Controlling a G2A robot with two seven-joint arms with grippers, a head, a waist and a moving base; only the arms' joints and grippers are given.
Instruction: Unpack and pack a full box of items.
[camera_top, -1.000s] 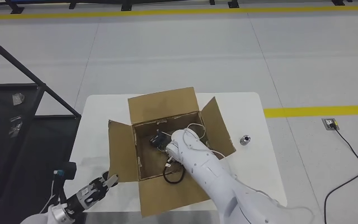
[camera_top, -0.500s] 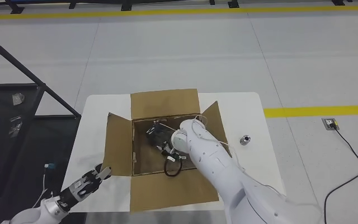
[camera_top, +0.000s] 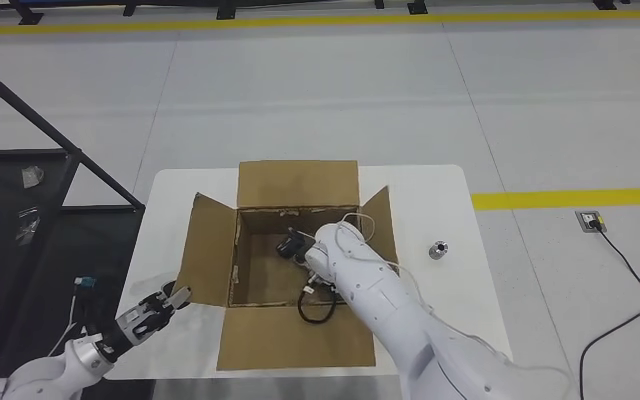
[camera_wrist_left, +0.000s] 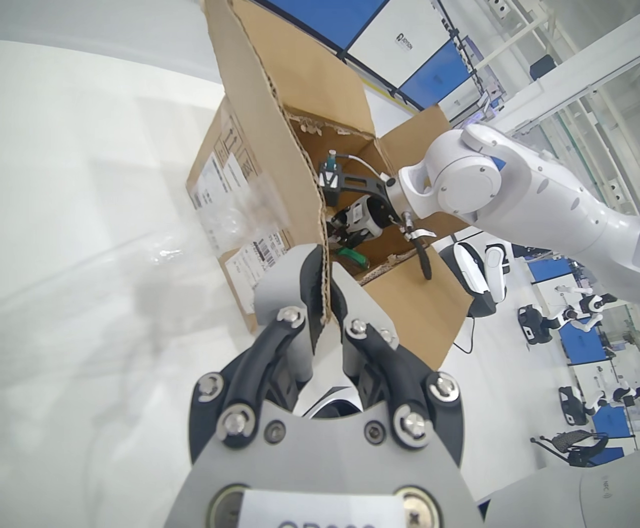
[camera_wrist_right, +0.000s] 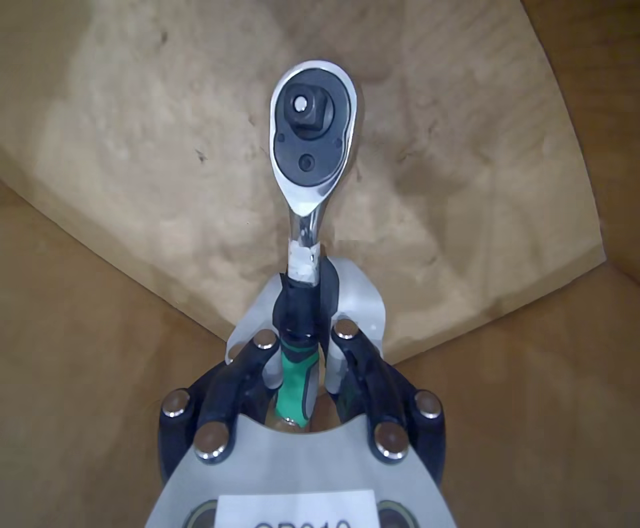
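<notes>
Right wrist view — right claw (camera_wrist_right: 304, 297) clamps ratchet (camera_wrist_right: 312, 145) by its handle — left claw (camera_wrist_left: 325, 280) pinches box flap (camera_wrist_left: 270, 100)

White glossy arms (camera_top: 375, 295); left pincer (camera_wrist_left: 325, 274), right pincer (camera_wrist_right: 306, 297): black linkages, silver screws (white label each).

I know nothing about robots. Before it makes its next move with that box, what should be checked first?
1. Tool grip: right fingers clamped on the chrome ratchet wrench with a green handle: ok.
2. Flap grip: left fingers pinching the side flap of the brown cardboard box, keeping it open: ok.
3. Wrench lifted off the box floor: cannot tell.
4. Other flaps folded away from the opening: ok.
5. Small silver metal cylinder on the white table sits apart from the box: ok.
6. More items remaining inside: cannot tell, the arm covers much.
</notes>
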